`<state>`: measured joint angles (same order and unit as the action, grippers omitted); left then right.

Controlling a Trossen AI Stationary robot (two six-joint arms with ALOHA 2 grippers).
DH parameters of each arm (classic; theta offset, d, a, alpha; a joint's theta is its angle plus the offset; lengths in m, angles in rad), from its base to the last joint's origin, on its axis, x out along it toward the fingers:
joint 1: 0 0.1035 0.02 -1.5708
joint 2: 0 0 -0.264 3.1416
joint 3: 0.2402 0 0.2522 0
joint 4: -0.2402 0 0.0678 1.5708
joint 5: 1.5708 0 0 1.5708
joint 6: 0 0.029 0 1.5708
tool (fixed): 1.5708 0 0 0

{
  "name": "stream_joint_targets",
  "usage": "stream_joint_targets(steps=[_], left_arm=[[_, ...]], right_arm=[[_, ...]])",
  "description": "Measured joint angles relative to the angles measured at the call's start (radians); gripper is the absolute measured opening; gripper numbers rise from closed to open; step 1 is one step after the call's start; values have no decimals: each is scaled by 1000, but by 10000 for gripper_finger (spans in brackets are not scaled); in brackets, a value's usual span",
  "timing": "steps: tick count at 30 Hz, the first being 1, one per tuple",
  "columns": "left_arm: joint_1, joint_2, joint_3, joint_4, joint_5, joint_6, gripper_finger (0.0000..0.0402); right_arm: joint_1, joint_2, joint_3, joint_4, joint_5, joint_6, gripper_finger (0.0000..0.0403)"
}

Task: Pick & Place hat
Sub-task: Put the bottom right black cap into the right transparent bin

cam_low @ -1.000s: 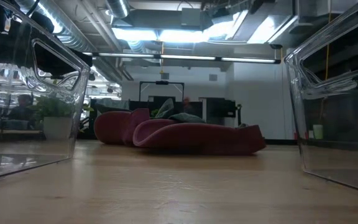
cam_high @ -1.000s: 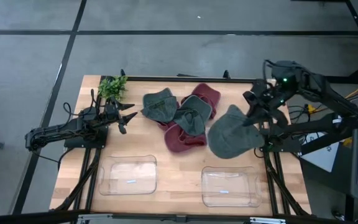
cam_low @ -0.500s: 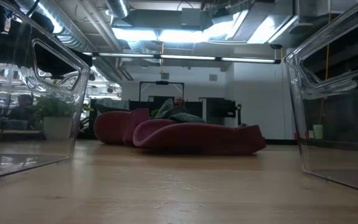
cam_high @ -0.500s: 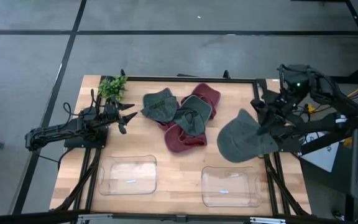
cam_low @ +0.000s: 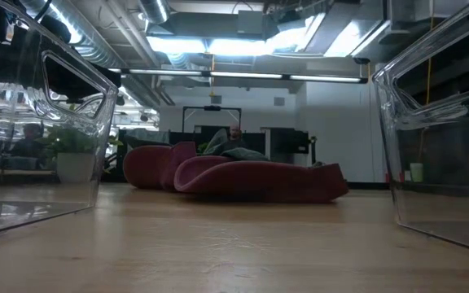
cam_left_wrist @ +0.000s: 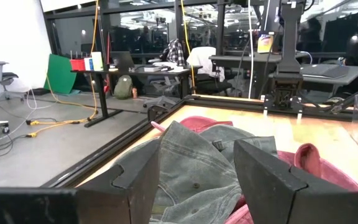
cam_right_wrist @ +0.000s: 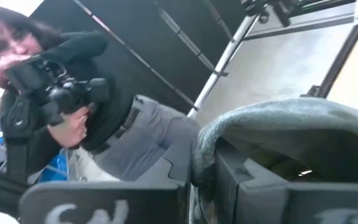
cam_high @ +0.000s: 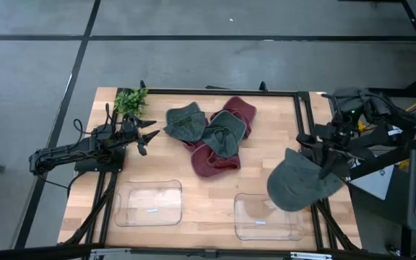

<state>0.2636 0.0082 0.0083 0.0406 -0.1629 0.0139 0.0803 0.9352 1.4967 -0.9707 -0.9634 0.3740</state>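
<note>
My right gripper [cam_high: 323,159] is shut on a grey hat [cam_high: 300,186], carried in the air above the far right corner of the right clear bin [cam_high: 262,220]. In the right wrist view the hat's grey cloth [cam_right_wrist: 291,121] lies over my fingers. A pile of grey hats [cam_high: 186,121] and red hats [cam_high: 217,162] rests on the middle of the table; the low view shows the red hats [cam_low: 255,179] lying flat on the wood. My left gripper [cam_high: 147,137] is open at the table's left, pointing at the pile, with a grey hat [cam_left_wrist: 194,168] in front of its fingers. My right gripper holds the grey hat by its edge on the side toward the arm [cam_high: 322,165], pinched between the fingers. In the right wrist view the cloth edge [cam_right_wrist: 207,140] wraps over one finger. The hat is lifted clear and hangs below and leftward of the fingers.
A second clear bin [cam_high: 149,204] stands near the table's near edge on the left. A small green plant [cam_high: 130,101] stands at the far left corner. The bins' clear walls [cam_low: 442,122] frame the low view. A person holding a camera [cam_right_wrist: 61,93] stands beyond the table.
My right gripper has moved toward the table's near edge and right, carrying the grey hat from beside the pile to above the right bin's far right corner. The hat has stayed lifted clear throughout. The pile has kept its place.
</note>
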Motion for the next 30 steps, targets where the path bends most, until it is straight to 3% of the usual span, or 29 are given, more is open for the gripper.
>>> stream_joint_targets(steps=[11, 22, 30], left_arm=[[0, 0, 0, 0, 0, 0, 198], [0, 0, 0, 0, 0, 0, 198], [0, 0, 0, 0, 0, 0, 198]], right_arm=[[110, 28, 0, -29, 61, -26, 34], [203, 93, 0, -199, 133, -184, 34], [291, 120, -1, -210, 194, -277, 34]])
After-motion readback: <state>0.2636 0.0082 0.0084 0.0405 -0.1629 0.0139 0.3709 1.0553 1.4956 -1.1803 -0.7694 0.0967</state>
